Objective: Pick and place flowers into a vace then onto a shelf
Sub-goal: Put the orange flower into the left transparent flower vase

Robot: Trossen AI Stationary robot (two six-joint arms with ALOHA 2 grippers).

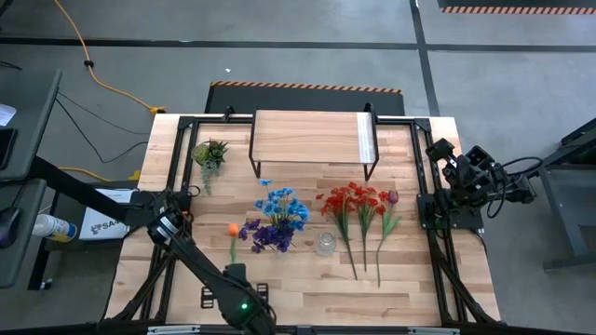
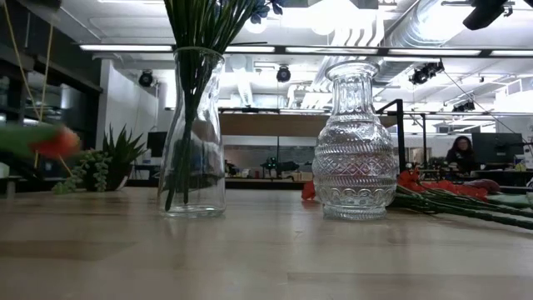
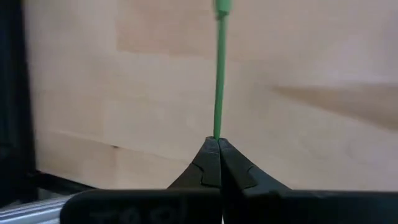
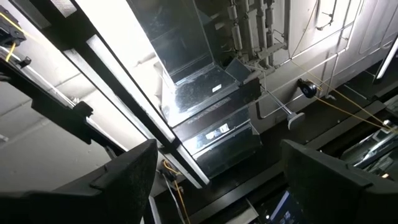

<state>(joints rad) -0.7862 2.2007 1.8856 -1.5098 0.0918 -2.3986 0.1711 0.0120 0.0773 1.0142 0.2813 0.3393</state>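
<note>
- Left arm reaches low across the surface (image 1: 307, 288)'s near left part, its end effector (image 3: 218, 142) clenched on the green stem of the orange flower (image 1: 233, 230).
- Right arm is folded at the right edge, end effector (image 4: 217, 180) released, pointing at the ceiling.
- Red flowers (image 1: 354, 200) lie in front of the shelf (image 1: 307, 138).
</note>
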